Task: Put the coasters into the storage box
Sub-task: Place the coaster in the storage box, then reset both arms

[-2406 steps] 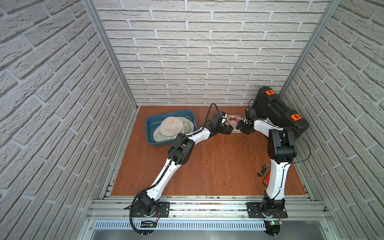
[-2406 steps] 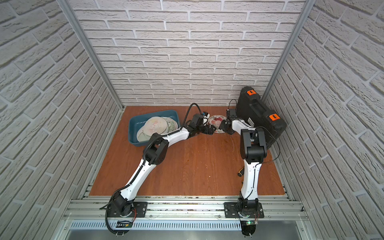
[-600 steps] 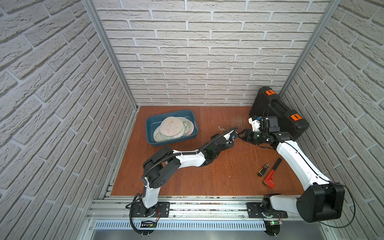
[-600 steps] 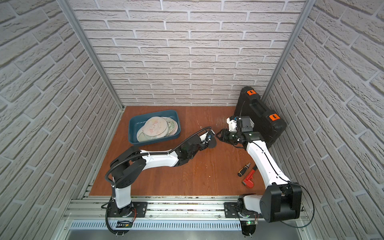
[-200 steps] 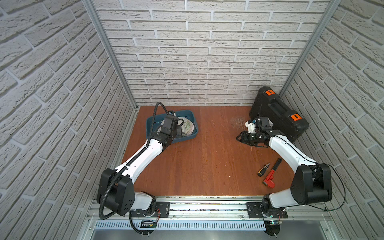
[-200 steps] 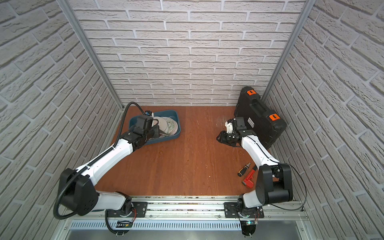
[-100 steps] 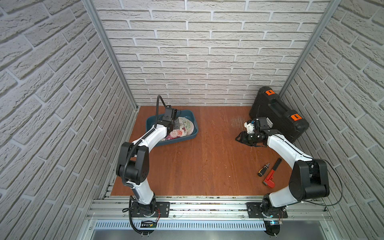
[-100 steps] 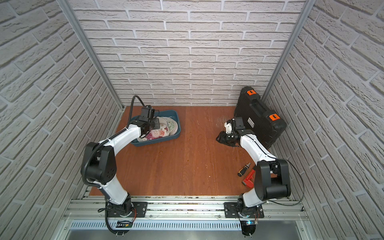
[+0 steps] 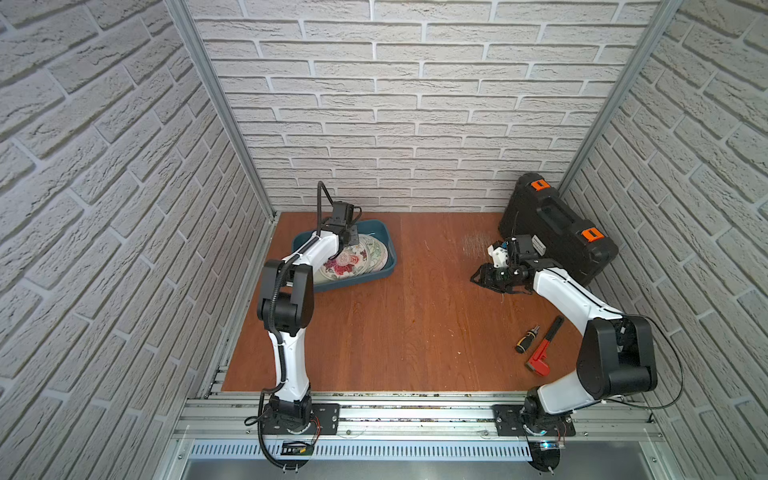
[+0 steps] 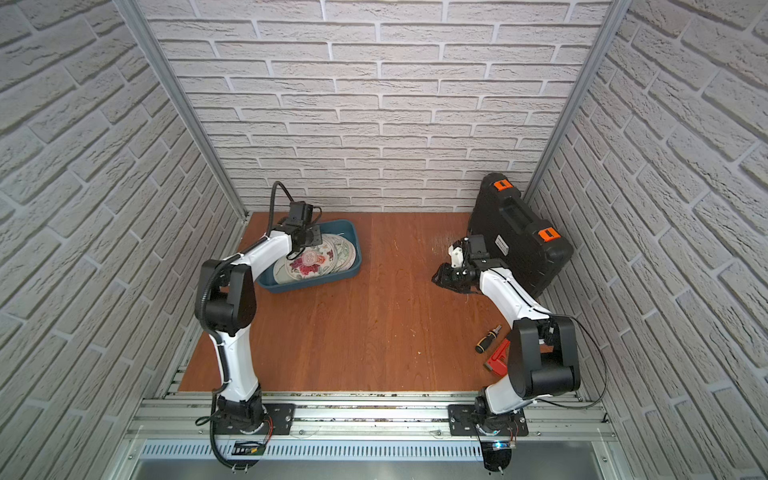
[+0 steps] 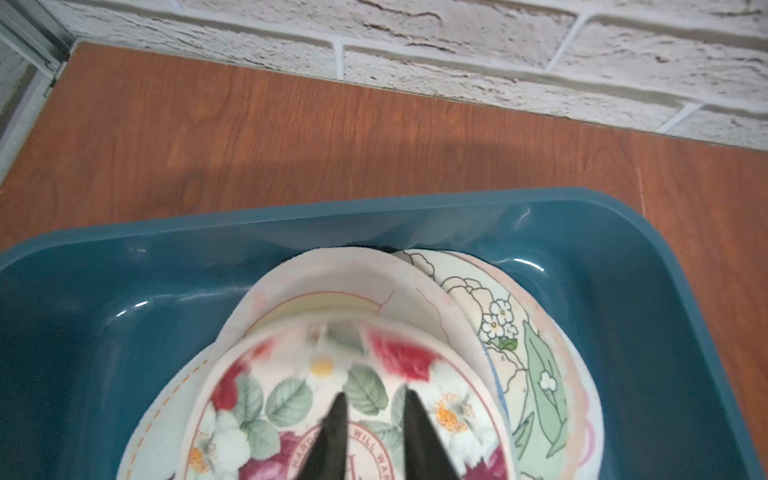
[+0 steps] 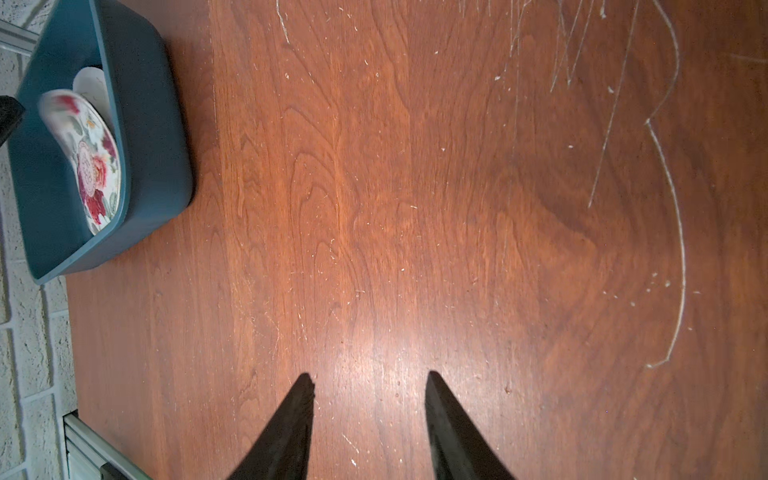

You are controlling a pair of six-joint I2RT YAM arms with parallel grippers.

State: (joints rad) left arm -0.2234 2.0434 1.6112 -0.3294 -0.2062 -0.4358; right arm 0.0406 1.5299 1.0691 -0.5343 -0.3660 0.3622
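Left jaws narrowly parted, right jaws wider; both empty. Risk: round rose-printed fabric coaster (image 11: pixel 270 399) may settle tilted, riding up the shallow teal plastic storage box (image 11: pixel 374 203) wall.

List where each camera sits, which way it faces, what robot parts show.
Top views: high at the front, looking down the table toward the back wall; left arm and right arm show whole.
Left wrist: above the box, facing down at the rose coaster; left pincer tips show.
Right wrist: low over the table, facing the box; right pincer tips show.
Shared: both wrist views catch the box and rose coaster.
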